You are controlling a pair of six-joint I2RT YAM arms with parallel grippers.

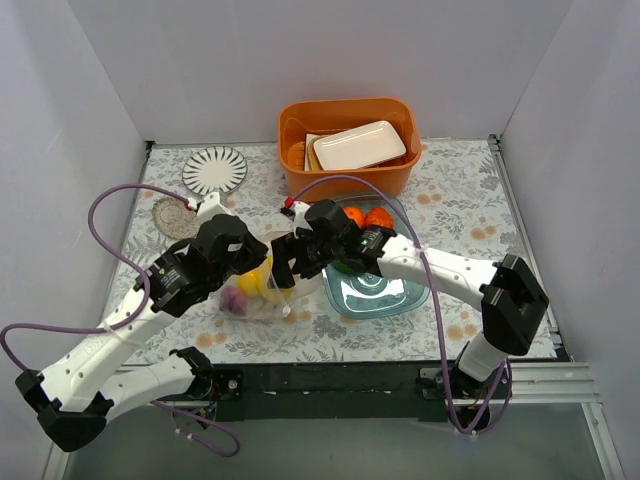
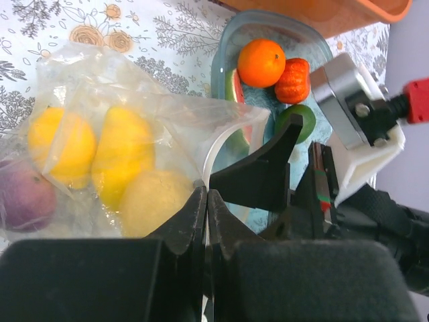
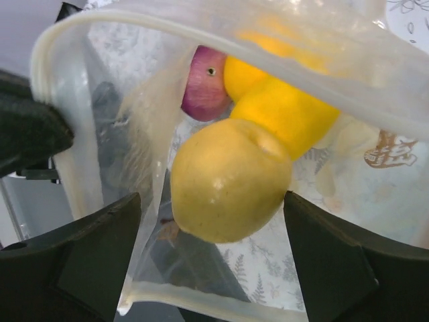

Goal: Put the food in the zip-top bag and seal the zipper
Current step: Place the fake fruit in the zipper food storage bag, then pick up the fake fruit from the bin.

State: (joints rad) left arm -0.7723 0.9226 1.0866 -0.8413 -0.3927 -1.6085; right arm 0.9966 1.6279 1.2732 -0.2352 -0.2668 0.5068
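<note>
The zip-top bag [image 1: 252, 297] lies between my grippers with its mouth held open toward the right. It holds two yellow lemons [image 2: 60, 144], a yellow mango [image 2: 151, 201] and a purple onion [image 2: 23, 194]. My left gripper [image 2: 206, 194] is shut on the bag's mouth edge by the zipper [image 3: 47, 87]. My right gripper [image 3: 214, 261] is open at the mouth, its fingers either side of the mango [image 3: 228, 181], not touching it. An orange [image 2: 261, 62], a small pumpkin [image 2: 293, 79], a green fruit [image 2: 298, 121] and a watermelon slice [image 2: 234, 87] lie in the blue-tinted tray [image 1: 375, 295].
An orange bin [image 1: 345, 145] with a white dish stands at the back. A patterned plate [image 1: 214, 170] and a round coaster [image 1: 176, 217] sit at the back left. The two arms crowd together over the bag's mouth.
</note>
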